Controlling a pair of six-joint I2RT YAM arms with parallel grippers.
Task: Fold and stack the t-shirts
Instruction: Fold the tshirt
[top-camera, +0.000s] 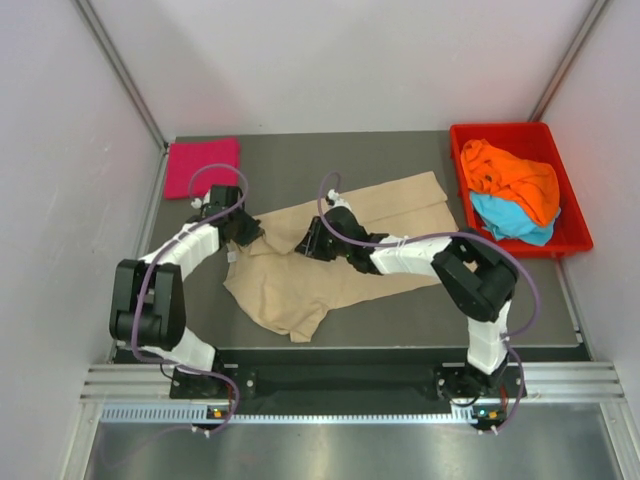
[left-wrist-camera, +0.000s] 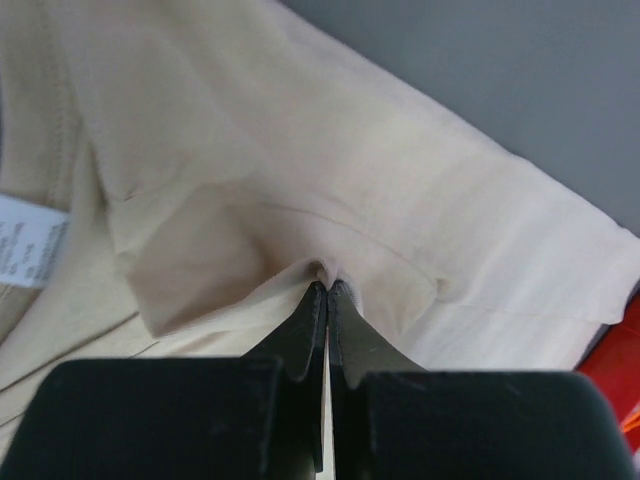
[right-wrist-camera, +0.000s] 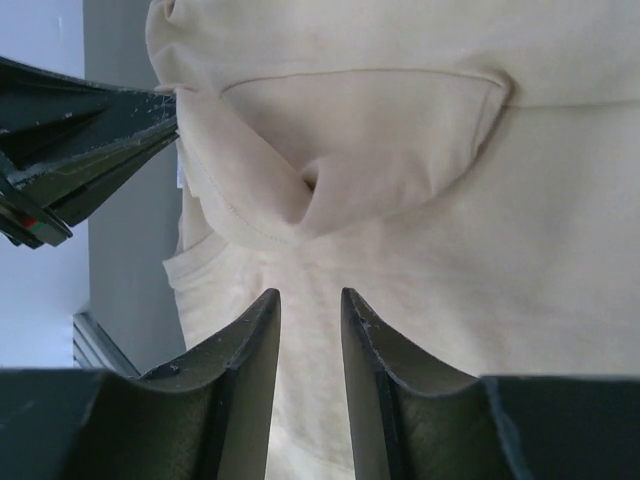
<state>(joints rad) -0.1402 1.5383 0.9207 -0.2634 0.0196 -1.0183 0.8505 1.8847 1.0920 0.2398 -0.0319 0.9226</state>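
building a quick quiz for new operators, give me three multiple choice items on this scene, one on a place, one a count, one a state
1. Where on the table is the pink shirt? A near edge B far left corner C far right corner
2. How many shirts lie in the red tray? A none B one C two
3. How is the left gripper? A shut on the beige shirt B wide open C gripping the tray

Answers: 1 B, it lies folded at that corner. 2 C, an orange shirt lies over a blue shirt. 3 A, it is closed on a pinch of cloth.
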